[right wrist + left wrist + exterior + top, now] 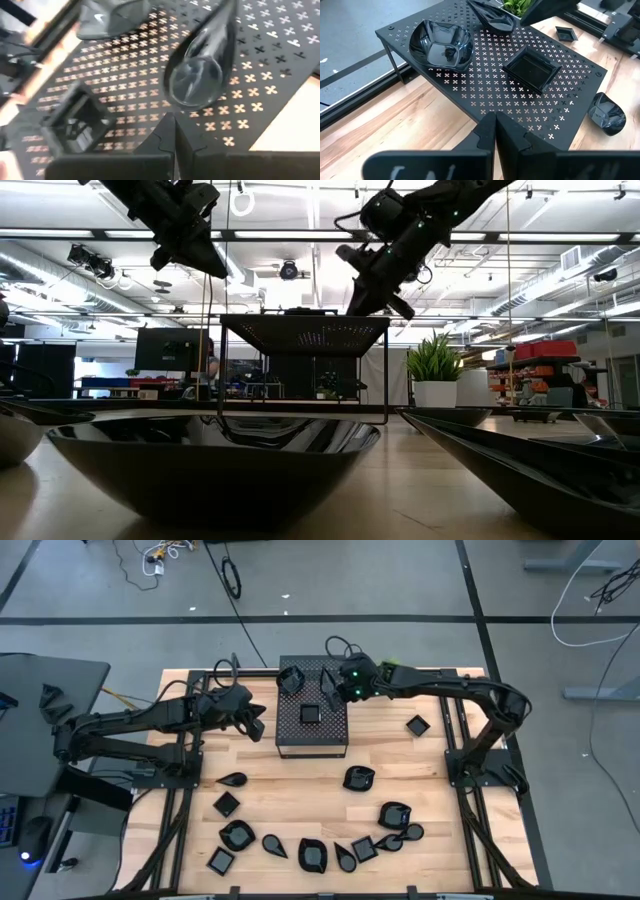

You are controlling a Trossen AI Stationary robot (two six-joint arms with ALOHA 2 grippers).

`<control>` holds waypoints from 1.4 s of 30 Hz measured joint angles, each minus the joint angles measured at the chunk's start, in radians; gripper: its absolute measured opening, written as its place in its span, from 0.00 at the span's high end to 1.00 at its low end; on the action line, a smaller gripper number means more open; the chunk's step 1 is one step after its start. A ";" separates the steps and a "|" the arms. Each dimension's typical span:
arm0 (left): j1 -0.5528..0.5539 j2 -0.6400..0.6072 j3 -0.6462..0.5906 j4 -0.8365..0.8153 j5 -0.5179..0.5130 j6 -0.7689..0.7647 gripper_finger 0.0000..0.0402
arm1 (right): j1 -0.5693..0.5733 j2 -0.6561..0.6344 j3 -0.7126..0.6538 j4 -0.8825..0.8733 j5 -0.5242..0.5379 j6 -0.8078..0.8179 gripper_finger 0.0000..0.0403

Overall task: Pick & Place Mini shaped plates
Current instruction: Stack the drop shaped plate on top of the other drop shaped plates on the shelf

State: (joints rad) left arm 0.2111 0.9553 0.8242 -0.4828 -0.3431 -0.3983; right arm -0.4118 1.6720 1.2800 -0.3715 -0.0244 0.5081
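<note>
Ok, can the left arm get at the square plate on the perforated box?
Probably yes. The left gripper hovers by the box's left edge, with bare top between it and the square plate. The right gripper is over the far side. Left fingers are shut; open first.

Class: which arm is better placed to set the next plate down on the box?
Right. Its pincer hangs over the box, shut and empty, beside a teardrop plate. The left pincer is shut, empty, beside the box.
</note>
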 joint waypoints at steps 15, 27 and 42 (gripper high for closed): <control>0.000 0.000 0.000 0.000 0.000 -0.001 0.96 | -0.027 0.025 0.000 0.043 -0.019 0.019 0.99; 0.000 0.000 0.000 0.000 0.000 -0.001 0.96 | -0.027 0.040 0.000 0.062 -0.010 0.003 0.99; 0.000 0.000 0.000 0.000 -0.004 0.000 0.96 | -0.024 0.040 0.000 0.111 -0.018 0.006 0.99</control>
State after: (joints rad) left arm 0.2109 0.9551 0.8242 -0.4824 -0.3470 -0.3987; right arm -0.4355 1.7123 1.2804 -0.2602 -0.0429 0.5140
